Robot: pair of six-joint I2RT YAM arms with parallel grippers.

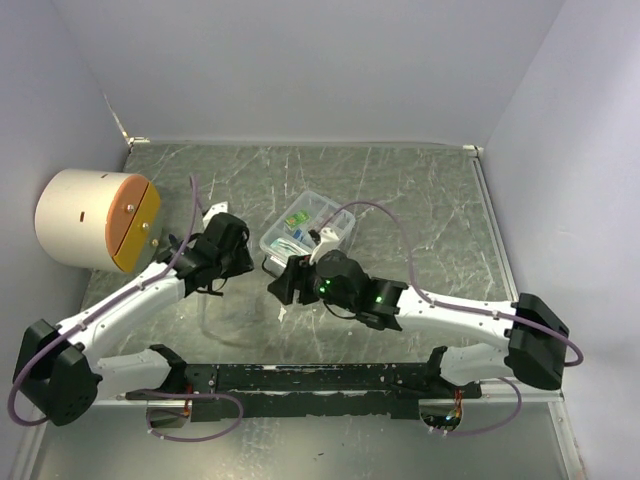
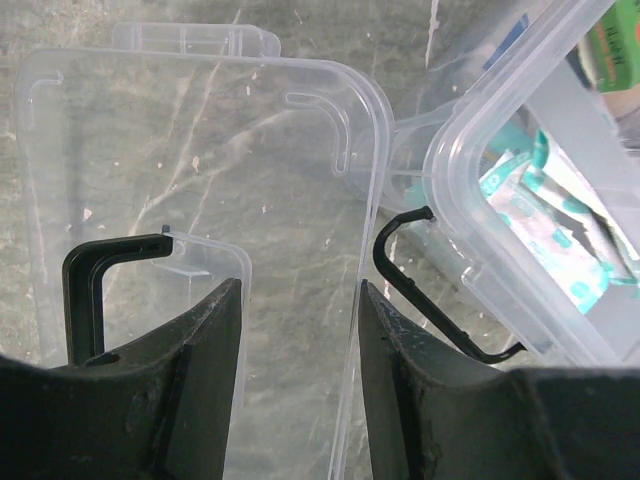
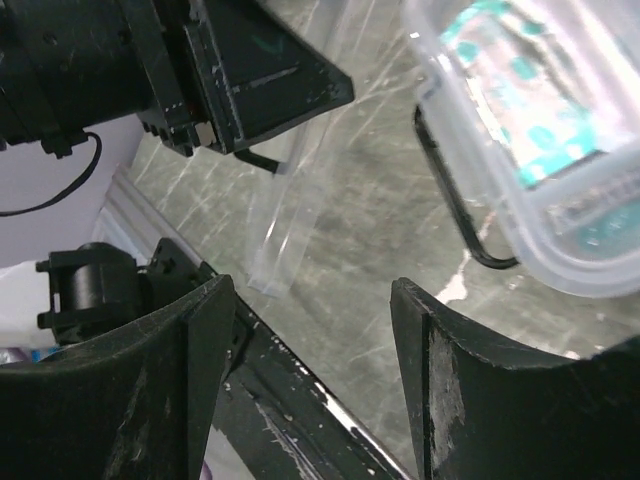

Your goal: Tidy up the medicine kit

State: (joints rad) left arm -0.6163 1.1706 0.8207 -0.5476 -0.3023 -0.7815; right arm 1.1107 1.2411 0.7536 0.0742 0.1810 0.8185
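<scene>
The clear plastic kit box (image 1: 305,225) stands mid-table with teal-patterned sachets (image 2: 545,220) and a green packet (image 2: 620,45) inside. Its rim also shows in the right wrist view (image 3: 480,190). The loose clear lid (image 2: 200,150) is at the box's left, and from the right wrist it looks like a narrow strip (image 3: 290,210). My left gripper (image 1: 235,250) is open, with the lid's right edge running between its fingers (image 2: 300,300), close to the right finger. My right gripper (image 1: 285,285) is open and empty (image 3: 312,300) over bare table, just in front of the box.
A cream cylinder with an orange face (image 1: 95,220) lies at the far left against the wall. The black base rail (image 1: 320,380) runs along the near edge and shows close under my right gripper (image 3: 300,400). My left gripper's body (image 3: 250,70) sits just left of my right one.
</scene>
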